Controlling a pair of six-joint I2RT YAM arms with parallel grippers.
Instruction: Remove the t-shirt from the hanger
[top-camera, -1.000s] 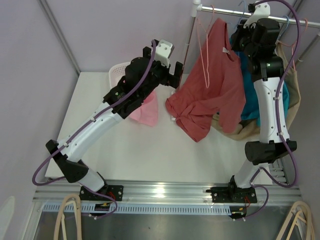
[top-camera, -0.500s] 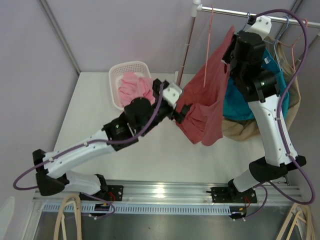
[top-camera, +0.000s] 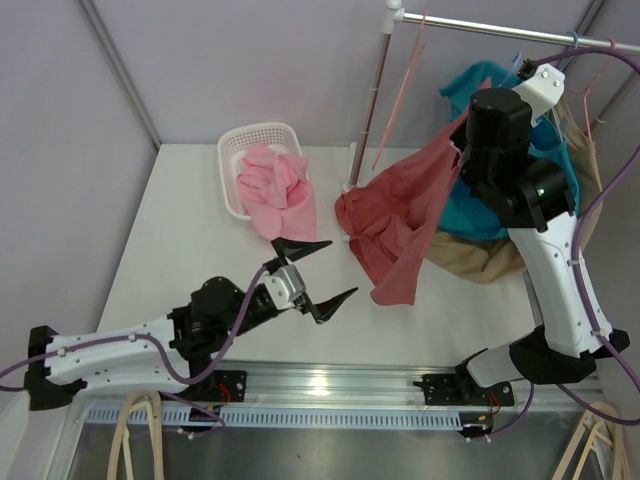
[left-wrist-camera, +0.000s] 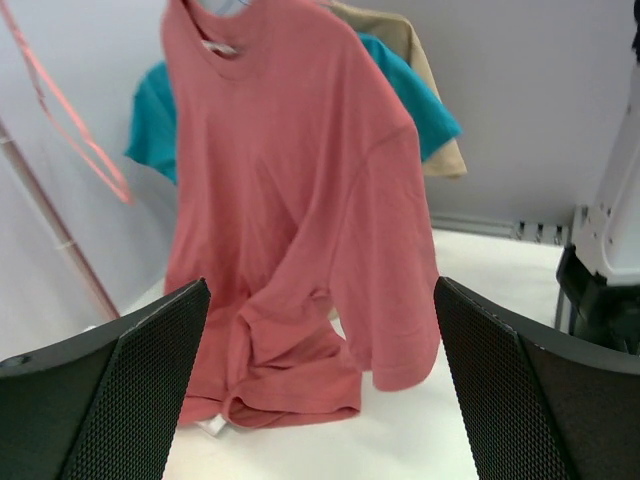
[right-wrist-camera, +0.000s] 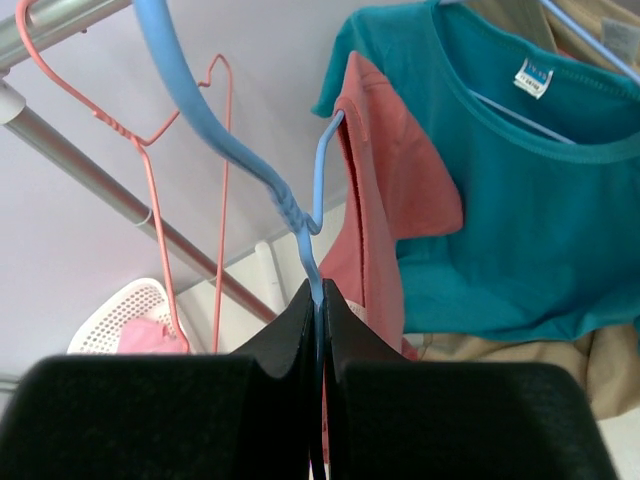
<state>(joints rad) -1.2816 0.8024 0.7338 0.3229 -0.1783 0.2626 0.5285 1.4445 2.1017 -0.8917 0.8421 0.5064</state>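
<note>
A red t-shirt hangs from a blue wire hanger, and its lower hem rests bunched on the white table. My right gripper is high up by the rail and shut on the hanger's neck, just below the twist. The shirt's collar and shoulder hang right beside the fingers. My left gripper is open and empty, high over the table's near side, short of the shirt. In the left wrist view the gripper faces the shirt front-on.
A white basket with pink clothes stands at the back left. A metal rail on a pole carries an empty pink hanger, a teal shirt and a tan garment.
My left gripper left the shirt's lower edge and drew back toward the table's near side, jaws open. My right gripper swung toward the near side with the hanger.
</note>
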